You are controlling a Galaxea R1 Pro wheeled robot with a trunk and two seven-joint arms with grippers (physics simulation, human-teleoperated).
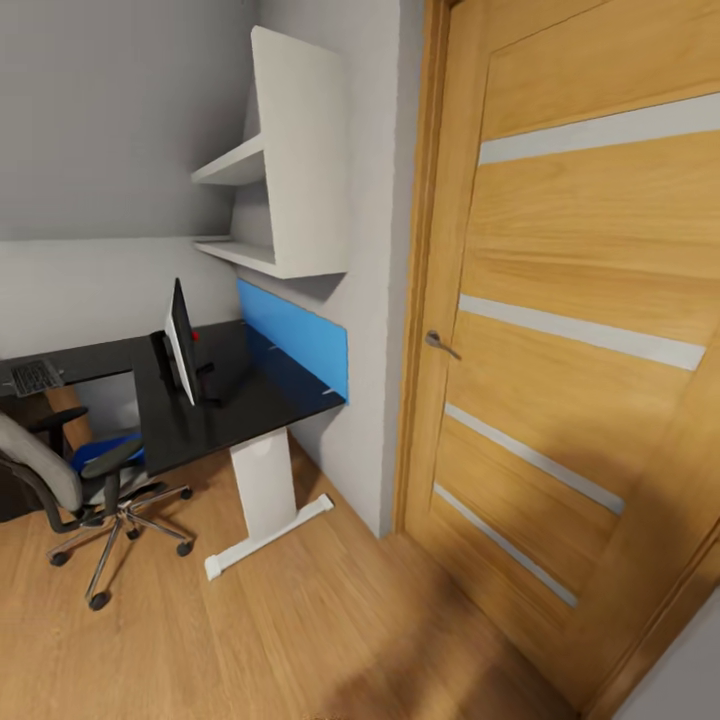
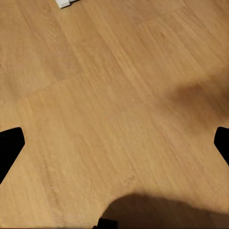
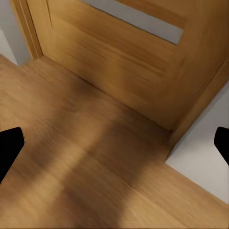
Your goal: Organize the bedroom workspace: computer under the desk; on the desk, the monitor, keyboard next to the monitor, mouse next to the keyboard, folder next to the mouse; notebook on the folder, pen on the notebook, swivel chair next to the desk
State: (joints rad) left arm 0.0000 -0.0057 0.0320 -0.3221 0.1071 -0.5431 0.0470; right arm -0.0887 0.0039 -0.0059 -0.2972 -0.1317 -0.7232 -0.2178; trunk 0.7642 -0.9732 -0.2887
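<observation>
At the left of the head view stands the desk [image 1: 255, 400], a glossy black top on a white leg. The monitor [image 1: 182, 342] stands on it, seen edge-on. On the desk's far left part lies the keyboard [image 1: 35, 377]. The swivel chair [image 1: 50, 478] is pulled up at the desk's near side, and the blue folder [image 1: 105, 448] lies on its seat. My left gripper [image 2: 114, 143] hangs open over bare wooden floor. My right gripper [image 3: 114, 148] is open too, above the floor near the door's foot.
A tall wooden door [image 1: 590, 380] with a metal handle [image 1: 440, 345] closes off the right side. White shelves [image 1: 290, 170] and a blue wall panel [image 1: 295, 345] sit above the desk's right end. The white desk foot [image 1: 265, 540] reaches onto the wooden floor [image 1: 330, 640].
</observation>
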